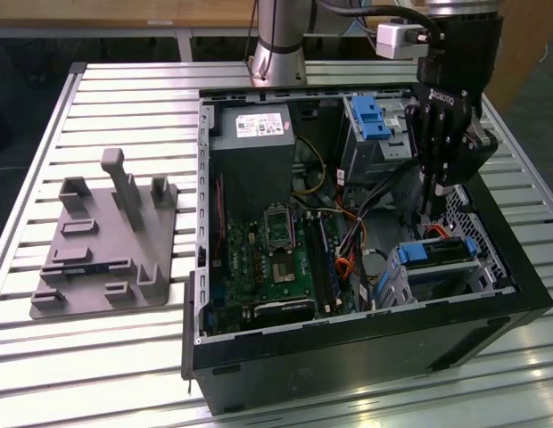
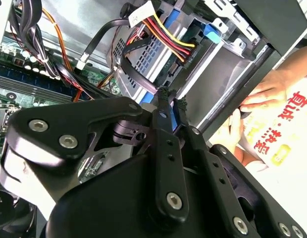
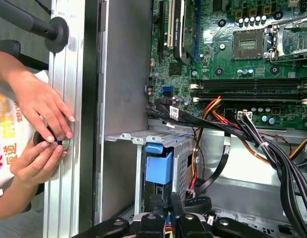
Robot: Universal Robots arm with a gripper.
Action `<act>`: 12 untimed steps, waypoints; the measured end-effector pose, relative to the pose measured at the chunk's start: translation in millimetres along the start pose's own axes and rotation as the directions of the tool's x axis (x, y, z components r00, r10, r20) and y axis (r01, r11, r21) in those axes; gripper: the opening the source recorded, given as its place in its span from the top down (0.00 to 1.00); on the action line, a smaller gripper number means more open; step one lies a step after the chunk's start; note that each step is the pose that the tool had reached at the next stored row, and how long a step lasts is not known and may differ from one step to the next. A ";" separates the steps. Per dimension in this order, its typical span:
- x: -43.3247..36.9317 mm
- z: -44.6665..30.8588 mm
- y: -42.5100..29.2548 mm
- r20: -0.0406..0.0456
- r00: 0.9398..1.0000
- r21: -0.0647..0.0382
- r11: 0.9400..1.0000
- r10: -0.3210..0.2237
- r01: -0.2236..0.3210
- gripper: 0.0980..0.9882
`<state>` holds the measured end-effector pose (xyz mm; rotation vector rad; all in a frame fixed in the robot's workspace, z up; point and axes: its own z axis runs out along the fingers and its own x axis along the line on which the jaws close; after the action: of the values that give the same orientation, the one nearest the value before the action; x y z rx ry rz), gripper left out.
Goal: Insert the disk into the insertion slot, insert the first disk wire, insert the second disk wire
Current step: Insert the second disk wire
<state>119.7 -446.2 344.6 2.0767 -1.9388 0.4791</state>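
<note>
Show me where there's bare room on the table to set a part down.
Free, in the exterior view: the slatted table beyond the grey fixture plate, and the slats on its near side, up to the computer case. Crowded: inside the case, where cables pack around the gripper and the insertion slot.

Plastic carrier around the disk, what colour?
Bright blue. The disk carrier shows best in the exterior view.

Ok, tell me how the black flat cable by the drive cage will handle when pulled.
The black cable probably flexes easily: it hangs in a loose curve. Being flat, it likely bends readily one way and resists bending edgewise. It looks light, but the wire bundle beside it could snag it.
</note>
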 end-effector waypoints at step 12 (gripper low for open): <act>-1.8 3.7 0.1 -0.001 1.000 0.000 1.000 0.000 0.000 0.95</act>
<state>119.7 -446.0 340.5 2.0761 -1.9383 0.4799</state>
